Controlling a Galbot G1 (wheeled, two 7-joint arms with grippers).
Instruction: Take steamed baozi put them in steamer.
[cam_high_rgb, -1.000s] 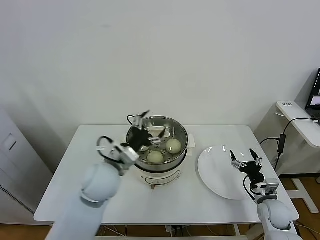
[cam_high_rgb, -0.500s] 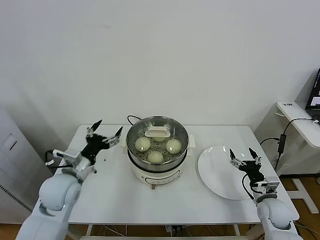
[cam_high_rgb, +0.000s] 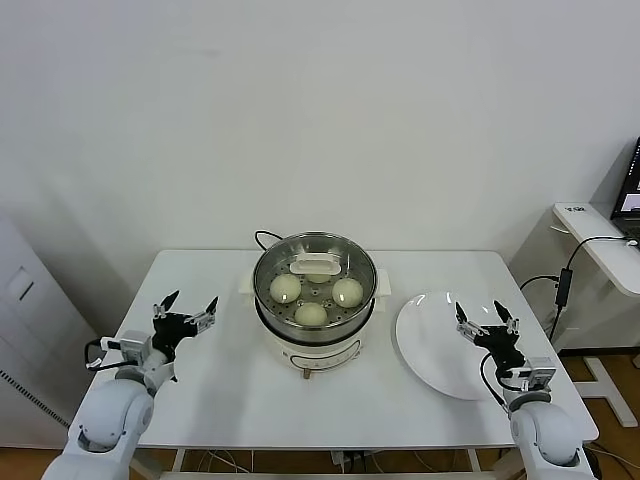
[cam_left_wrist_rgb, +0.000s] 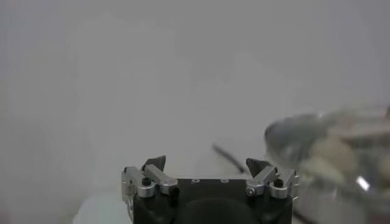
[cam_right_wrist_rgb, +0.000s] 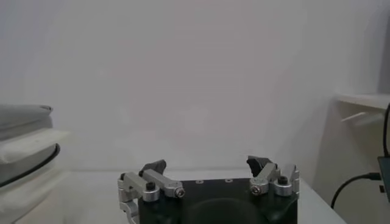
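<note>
The steamer (cam_high_rgb: 268, 300), a shiny steel basket on a white cooker base, stands mid-table. Three baozi lie inside it: one on the left (cam_high_rgb: 286, 288), one on the right (cam_high_rgb: 347, 291), one in front (cam_high_rgb: 311, 314). A white handle (cam_high_rgb: 313, 266) lies across the far part and partly hides another pale bun. My left gripper (cam_high_rgb: 185, 308) hovers open and empty over the table's left side, well clear of the steamer. From the left wrist, the left gripper (cam_left_wrist_rgb: 206, 164) faces the blank wall, with the blurred steamer (cam_left_wrist_rgb: 329, 152) off to the right. My right gripper (cam_high_rgb: 485, 320) (cam_right_wrist_rgb: 207, 164) is open and empty above the plate's right part.
A flat white plate (cam_high_rgb: 430, 345) with nothing on it lies right of the steamer. A black cable (cam_high_rgb: 262, 238) runs behind the cooker. A white side desk (cam_high_rgb: 600, 240) with cables stands beyond the table's right edge.
My left arm has pulled back from the steamer's top, moving left and toward the table's front. The right gripper has hardly moved.
</note>
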